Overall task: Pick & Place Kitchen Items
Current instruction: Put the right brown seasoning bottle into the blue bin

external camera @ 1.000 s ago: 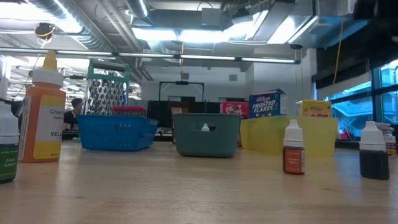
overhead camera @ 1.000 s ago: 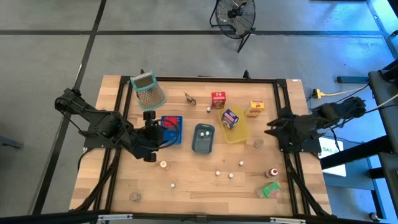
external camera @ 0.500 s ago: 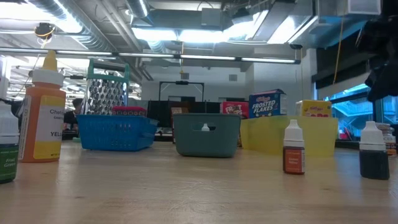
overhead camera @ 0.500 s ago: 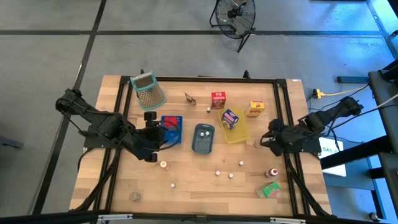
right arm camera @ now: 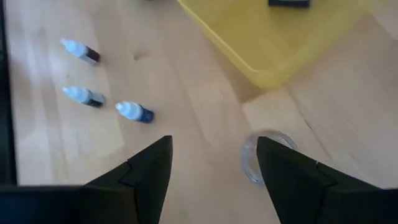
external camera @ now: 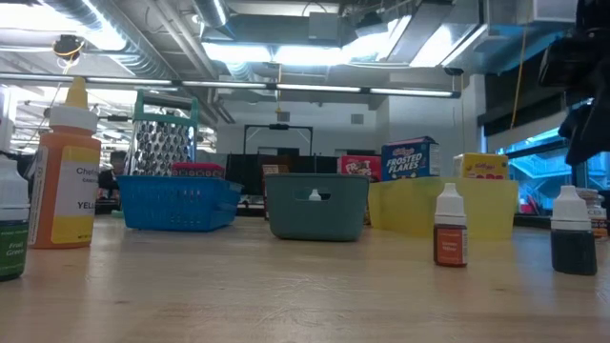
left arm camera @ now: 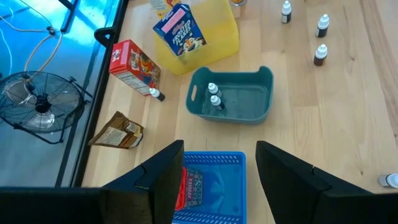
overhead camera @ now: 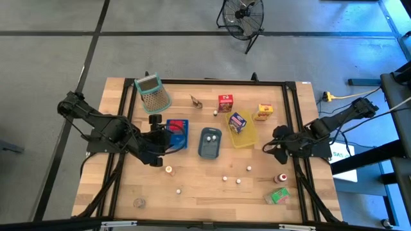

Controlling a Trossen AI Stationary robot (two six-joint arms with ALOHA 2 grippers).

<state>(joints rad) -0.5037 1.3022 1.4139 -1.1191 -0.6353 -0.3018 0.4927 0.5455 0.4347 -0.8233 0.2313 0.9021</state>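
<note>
Two bottles [left arm camera: 213, 95] in grey-blue tray [left arm camera: 249, 112]; carton [left arm camera: 181, 29] in yellow tray [left arm camera: 221, 34]

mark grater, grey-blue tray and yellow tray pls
grater [overhead camera: 153, 94], high view, middle of its mesh face
grey-blue tray [left arm camera: 261, 79], left wrist view, its rim
yellow tray [overhead camera: 248, 136], high view, bare floor near its rim

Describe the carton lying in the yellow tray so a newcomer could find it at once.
Start at the row of three trays across the middle of the wooden table: blue, grey-blue, then the yellow tray nearest the right arm. Inside it lies a blue-purple cereal carton. The red carton and the yellow carton close by stand on bare wood, outside any tray.
</note>
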